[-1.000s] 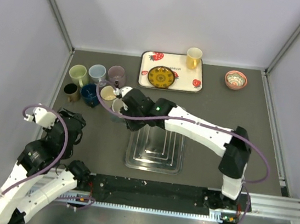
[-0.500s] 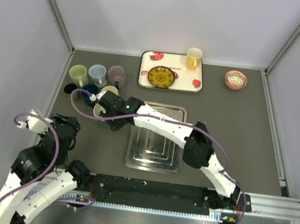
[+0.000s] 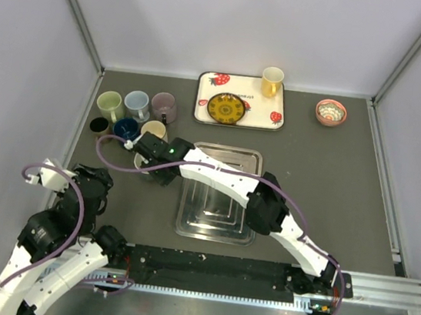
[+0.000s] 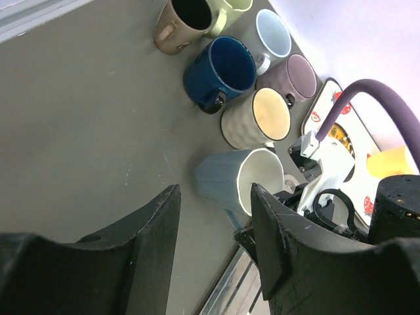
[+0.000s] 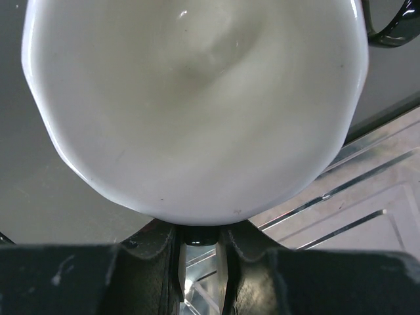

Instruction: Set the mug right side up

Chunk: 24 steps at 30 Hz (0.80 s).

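Observation:
The mug (image 4: 239, 178) is pale blue and ribbed, white inside. It is roughly upright low over the grey table, its mouth turned toward my right wrist. Its white inside (image 5: 197, 98) fills the right wrist view. My right gripper (image 5: 200, 239) is shut on the handle at the mug's rim. From above, that gripper (image 3: 150, 161) covers most of the mug (image 3: 142, 166). My left gripper (image 4: 213, 216) hangs open a short way in front of the mug, with nothing between its fingers. It sits at the near left (image 3: 90, 184) in the top view.
Several upright mugs stand close behind: dark blue (image 4: 221, 71), beige (image 4: 257, 118), mauve (image 4: 295, 75), pale blue (image 4: 272, 34), brown (image 4: 184, 20). A steel tray (image 3: 221, 198) lies just right of the held mug. A strawberry tray (image 3: 204, 102) with a yellow mug (image 3: 272, 80) and a bowl (image 3: 331, 111) are at the back.
My right arm has folded and carried the mug a little left and toward the near side. My left arm has drawn back slightly, its jaws a touch narrower.

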Each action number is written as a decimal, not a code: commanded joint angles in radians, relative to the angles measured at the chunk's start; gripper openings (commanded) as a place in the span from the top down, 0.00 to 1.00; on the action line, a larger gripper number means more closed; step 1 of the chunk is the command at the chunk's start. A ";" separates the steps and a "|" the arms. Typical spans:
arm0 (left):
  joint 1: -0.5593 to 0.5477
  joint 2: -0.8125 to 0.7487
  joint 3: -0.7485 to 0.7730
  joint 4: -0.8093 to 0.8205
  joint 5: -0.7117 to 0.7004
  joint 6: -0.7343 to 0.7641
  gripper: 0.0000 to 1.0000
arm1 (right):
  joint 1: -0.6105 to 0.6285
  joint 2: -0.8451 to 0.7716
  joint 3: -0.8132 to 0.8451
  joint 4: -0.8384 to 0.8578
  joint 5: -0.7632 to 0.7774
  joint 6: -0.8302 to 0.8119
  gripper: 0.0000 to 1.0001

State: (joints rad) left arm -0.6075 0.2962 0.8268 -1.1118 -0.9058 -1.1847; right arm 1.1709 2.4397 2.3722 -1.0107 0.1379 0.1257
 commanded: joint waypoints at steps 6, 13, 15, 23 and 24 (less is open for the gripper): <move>0.000 -0.017 -0.020 0.012 0.008 0.004 0.48 | 0.010 0.016 0.120 0.052 0.040 -0.014 0.99; 0.000 -0.037 -0.025 0.010 0.010 0.013 0.48 | 0.009 0.028 0.137 0.054 0.032 -0.001 0.87; 0.000 -0.040 -0.029 0.012 0.012 0.011 0.48 | 0.009 0.030 0.137 0.055 0.031 -0.003 0.83; 0.000 -0.042 -0.032 0.012 0.016 0.014 0.48 | 0.009 0.027 0.139 0.057 0.029 0.003 0.66; 0.000 -0.042 -0.032 0.012 0.019 0.019 0.48 | 0.009 0.025 0.139 0.058 0.029 0.005 0.65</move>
State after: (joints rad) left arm -0.6075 0.2642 0.7959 -1.1114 -0.8886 -1.1828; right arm 1.1709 2.4985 2.4596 -0.9932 0.1566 0.1261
